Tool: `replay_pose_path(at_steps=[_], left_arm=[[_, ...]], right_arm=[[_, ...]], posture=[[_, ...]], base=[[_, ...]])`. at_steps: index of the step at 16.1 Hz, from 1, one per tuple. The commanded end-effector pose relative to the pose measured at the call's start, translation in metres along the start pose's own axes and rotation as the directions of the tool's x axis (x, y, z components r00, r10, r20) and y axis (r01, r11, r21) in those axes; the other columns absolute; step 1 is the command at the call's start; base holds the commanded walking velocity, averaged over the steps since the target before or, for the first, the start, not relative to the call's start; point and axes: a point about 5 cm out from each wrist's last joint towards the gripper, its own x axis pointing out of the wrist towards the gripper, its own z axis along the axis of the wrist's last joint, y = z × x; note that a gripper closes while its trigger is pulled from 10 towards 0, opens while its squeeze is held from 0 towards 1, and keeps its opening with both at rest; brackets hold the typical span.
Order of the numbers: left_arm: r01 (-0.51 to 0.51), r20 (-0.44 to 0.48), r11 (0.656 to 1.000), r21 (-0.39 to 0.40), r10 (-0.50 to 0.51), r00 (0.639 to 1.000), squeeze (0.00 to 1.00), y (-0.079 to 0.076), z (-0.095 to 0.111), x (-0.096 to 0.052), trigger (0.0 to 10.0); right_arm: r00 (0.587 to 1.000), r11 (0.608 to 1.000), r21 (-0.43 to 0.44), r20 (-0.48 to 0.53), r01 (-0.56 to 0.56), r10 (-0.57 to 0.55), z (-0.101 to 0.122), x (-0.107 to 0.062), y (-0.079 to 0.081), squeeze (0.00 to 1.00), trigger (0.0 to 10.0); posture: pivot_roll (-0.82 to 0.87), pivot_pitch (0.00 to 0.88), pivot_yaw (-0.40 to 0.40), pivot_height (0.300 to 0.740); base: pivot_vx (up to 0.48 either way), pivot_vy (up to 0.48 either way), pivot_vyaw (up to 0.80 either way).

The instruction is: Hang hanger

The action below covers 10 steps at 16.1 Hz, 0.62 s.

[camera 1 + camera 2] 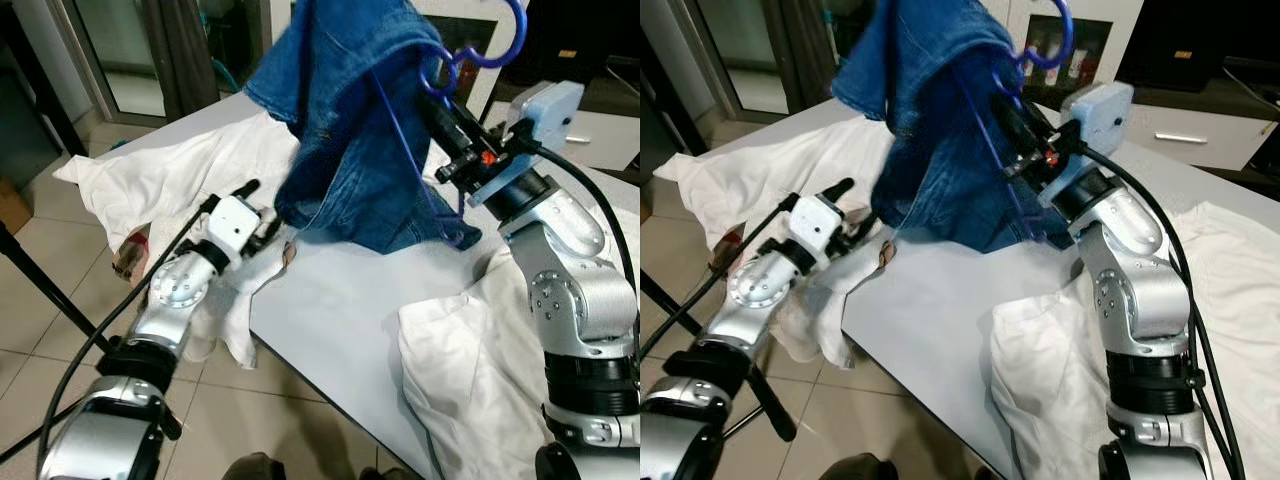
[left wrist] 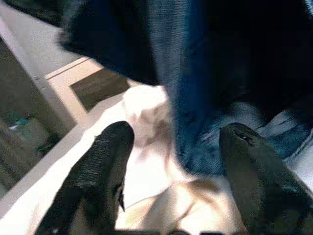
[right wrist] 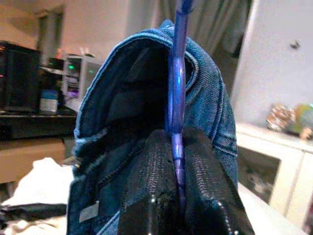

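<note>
Blue plastic hanger (image 1: 480,50), draped with a denim garment (image 1: 355,120), is raised above the table (image 1: 330,300), clenched in the right gripper (image 3: 177,147); left gripper (image 2: 171,147) gapes, released, beneath the denim's hem.

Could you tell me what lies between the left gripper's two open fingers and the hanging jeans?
In the left wrist view, nothing lies between the left gripper and the jeans hanging right in front of it.

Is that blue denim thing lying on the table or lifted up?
Lifted. The denim garment hangs on a blue hanger pinched in the right gripper, with its lower edge near the table.
</note>
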Motion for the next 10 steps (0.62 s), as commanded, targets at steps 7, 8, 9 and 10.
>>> replay_pose_path(at_steps=[7, 8, 9, 10], left_arm=[[0.027, -0.017, 0.999, 0.023, -0.026, 1.000, 0.00, -0.002, 0.001, 0.005, 10.0], [0.027, -0.026, 0.999, 0.021, -0.026, 0.999, 0.00, -0.002, 0.000, 0.006, 10.0], [0.033, -0.046, 0.999, 0.018, -0.032, 0.998, 0.00, -0.005, -0.003, 0.006, 10.0], [0.067, -0.076, 0.998, 0.010, -0.066, 0.995, 0.00, -0.012, -0.008, 0.005, 10.0]], right_arm=[[0.996, 0.997, -0.002, 0.035, -0.081, 0.081, 0.011, -0.004, 0.011, 0.00, 0.0], [0.996, 0.997, -0.001, 0.033, -0.079, 0.079, 0.011, -0.004, 0.010, 0.00, 0.0], [0.996, 0.997, 0.003, 0.040, -0.079, 0.079, 0.012, -0.004, 0.010, 0.00, 0.0], [0.996, 0.997, 0.012, 0.050, -0.077, 0.077, 0.013, -0.003, 0.010, 0.00, 0.0]], posture=[[0.01, 0.021, -0.016, 0.740], [0.01, 0.020, -0.016, 0.740], [0.01, 0.020, -0.016, 0.740], [0.01, 0.020, -0.016, 0.740]], base=[[0.000, 0.000, 0.00], [0.000, 0.000, 0.00], [0.000, 0.000, 0.00], [0.000, 0.000, 0.00]])
